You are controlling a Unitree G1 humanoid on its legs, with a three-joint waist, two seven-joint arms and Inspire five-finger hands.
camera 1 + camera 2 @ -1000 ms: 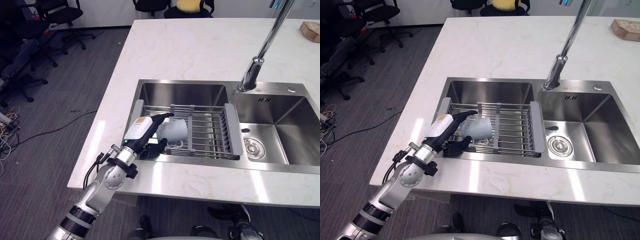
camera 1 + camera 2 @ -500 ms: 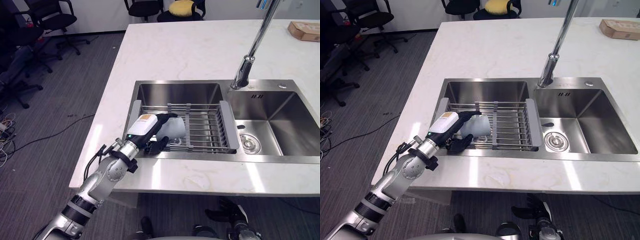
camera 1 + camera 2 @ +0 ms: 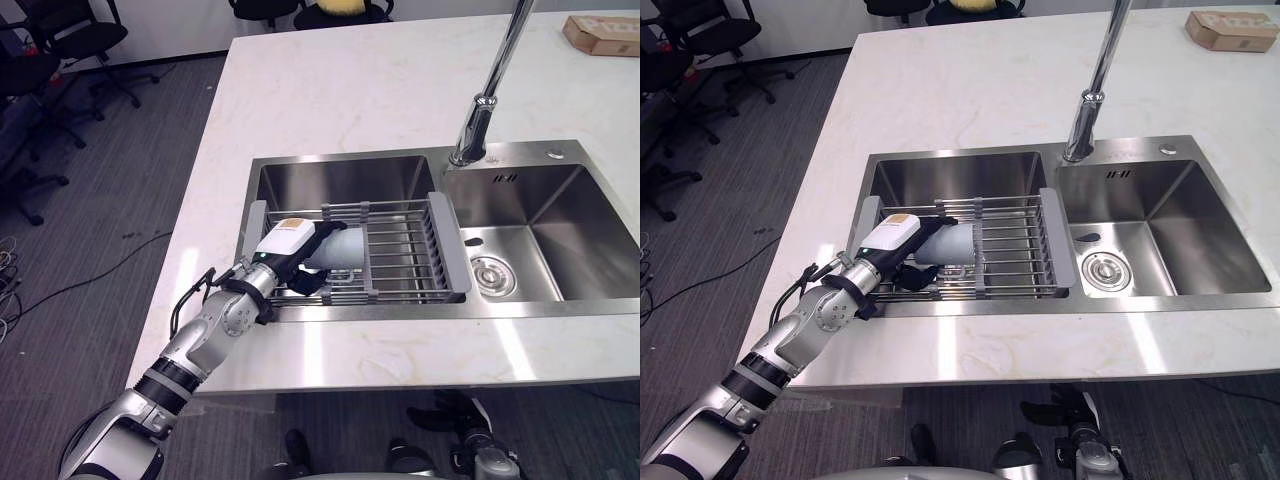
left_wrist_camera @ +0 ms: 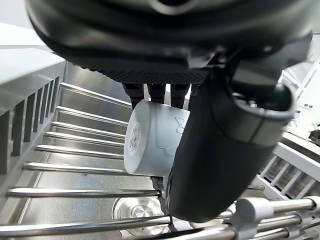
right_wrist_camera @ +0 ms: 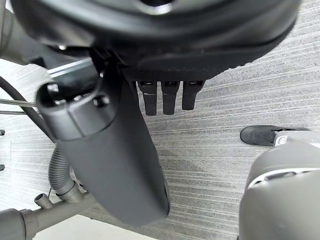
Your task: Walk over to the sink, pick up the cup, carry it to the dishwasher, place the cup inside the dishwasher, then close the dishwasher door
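Right now the left arm reaches up from the low left side and crosses the near edge of the counter [image 3: 330, 90]. Its elbow is bent, and its wrist sits over the near left corner of the sink [image 3: 340, 180]. The left hand [image 3: 288, 248] is down at the left end of the rack [image 3: 400, 250]. The rack lies across the near part of the sink's left bowl.

The cup [image 3: 342, 247] is pale and lies on its side on the bars at the left end of the rack. The hand is closed around it. The fingers [image 4: 157, 92] come over the top of the cup and the thumb [image 4: 215, 150] presses against its side. The round bottom of the cup faces back toward the wrist.

The tall tap [image 3: 485, 100] stands at the far edge of the sink, between the two bowls. A small brown box [image 3: 600, 33] sits at the far right corner of the counter.

The right hand [image 5: 115, 150] hangs low over the grey floor [image 5: 225, 100]. Its fingers are loose and it holds nothing.
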